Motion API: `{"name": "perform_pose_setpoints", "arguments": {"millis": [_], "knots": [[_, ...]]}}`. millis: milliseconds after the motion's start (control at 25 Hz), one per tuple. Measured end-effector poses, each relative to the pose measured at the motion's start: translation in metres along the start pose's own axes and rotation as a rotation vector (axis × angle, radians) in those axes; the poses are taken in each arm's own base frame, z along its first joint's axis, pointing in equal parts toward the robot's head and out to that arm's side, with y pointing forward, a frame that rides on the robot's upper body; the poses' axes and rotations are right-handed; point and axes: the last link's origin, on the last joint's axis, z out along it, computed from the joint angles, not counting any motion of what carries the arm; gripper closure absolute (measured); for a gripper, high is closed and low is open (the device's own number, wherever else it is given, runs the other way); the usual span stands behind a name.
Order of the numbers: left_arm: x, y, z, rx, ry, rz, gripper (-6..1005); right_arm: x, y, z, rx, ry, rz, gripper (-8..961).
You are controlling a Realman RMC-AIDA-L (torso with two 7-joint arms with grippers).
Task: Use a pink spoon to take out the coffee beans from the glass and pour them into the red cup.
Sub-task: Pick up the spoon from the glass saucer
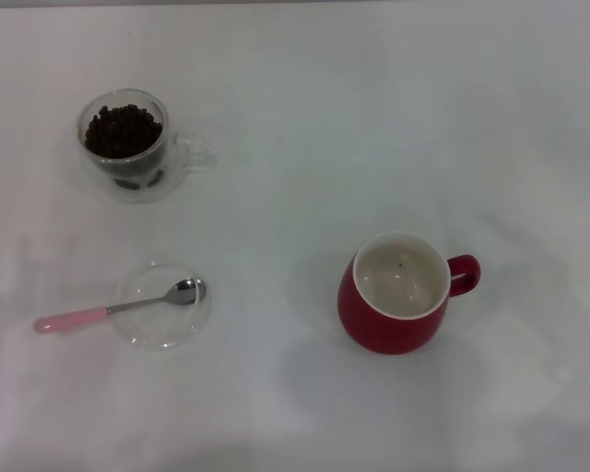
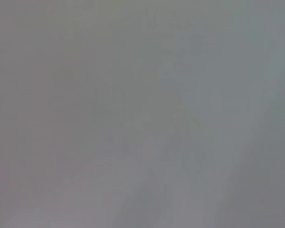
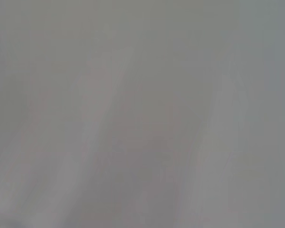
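Note:
In the head view the glass [image 1: 128, 146] stands at the far left, its handle to the right, filled with dark coffee beans [image 1: 124, 130]. The pink spoon [image 1: 118, 308] lies nearer on the left, its metal bowl resting on a flat clear glass saucer [image 1: 164, 307] and its pink handle pointing left onto the table. The red cup [image 1: 398, 291] stands upright at the near right, handle to the right, its white inside holding one tiny dark speck. Neither gripper shows in any view. Both wrist views show only plain grey-white surface.
A white cloth-covered table [image 1: 305, 128] fills the head view. Open surface lies between the glass, the saucer and the red cup.

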Motion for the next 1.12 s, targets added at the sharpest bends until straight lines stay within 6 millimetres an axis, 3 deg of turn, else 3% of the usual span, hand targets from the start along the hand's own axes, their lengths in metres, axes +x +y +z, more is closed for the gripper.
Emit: {"name": "perform_pose_setpoints", "arguments": {"millis": [160,400,760,1120], "knots": [[-0.008,0.015,-0.011,-0.049,-0.058,-0.237,258,-0.014,-0.022,0.003,0.160,-0.106,-0.077,411],[-0.020,0.018,-0.030,0.023,-0.139,-0.531,258,-0.024,-0.043,0.003,0.334,-0.180,-0.160,410],[-0.030,0.028,-0.058,0.125,-0.186,-0.634,257,-0.027,-0.057,-0.005,0.424,-0.171,-0.210,410],[-0.048,0.036,-0.062,0.177,-0.287,-0.703,258,-0.033,-0.056,-0.011,0.431,-0.202,-0.233,409]]}}
